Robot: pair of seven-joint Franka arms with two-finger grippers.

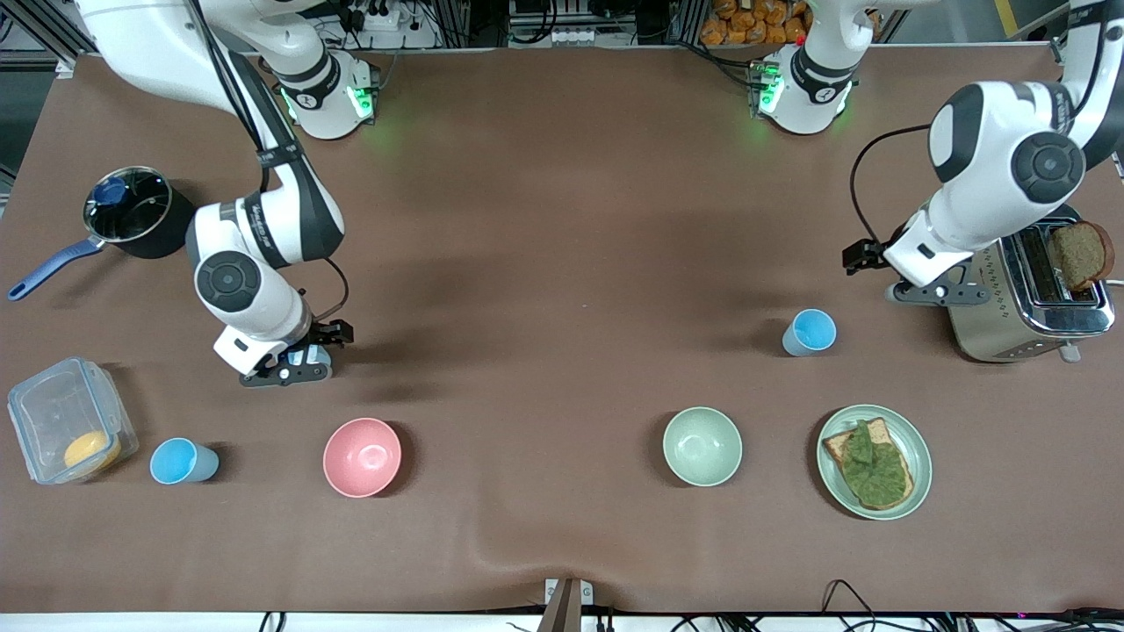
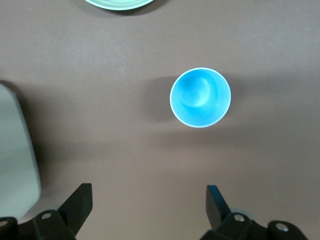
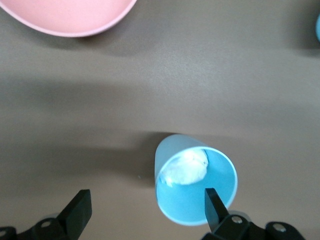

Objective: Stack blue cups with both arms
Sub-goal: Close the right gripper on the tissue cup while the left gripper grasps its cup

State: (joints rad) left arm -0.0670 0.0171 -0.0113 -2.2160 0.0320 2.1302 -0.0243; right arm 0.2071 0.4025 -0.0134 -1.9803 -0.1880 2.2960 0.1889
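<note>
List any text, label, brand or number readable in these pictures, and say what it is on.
No text can be read with certainty.
Right arm: dark lettering on the white link casing, too small to read.
Black strap on the right arm: white print, too blurred to read.
Left arm: no marking shows.
Blue cups, bowls, toaster, pot: no print visible.

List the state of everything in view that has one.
left gripper: open, over table beside toaster.
right gripper: open, above pale cup.
pale cup: upright, empty, unstacked.
cup near toaster: upright, empty.
cup near container: upright, empty.
pink bowl: upright, empty.
green bowl: upright, empty.
plate: holds topped toast.
toaster: bread slice up in slot.
pot: lid on.
container: holds yellow-orange item.
</note>
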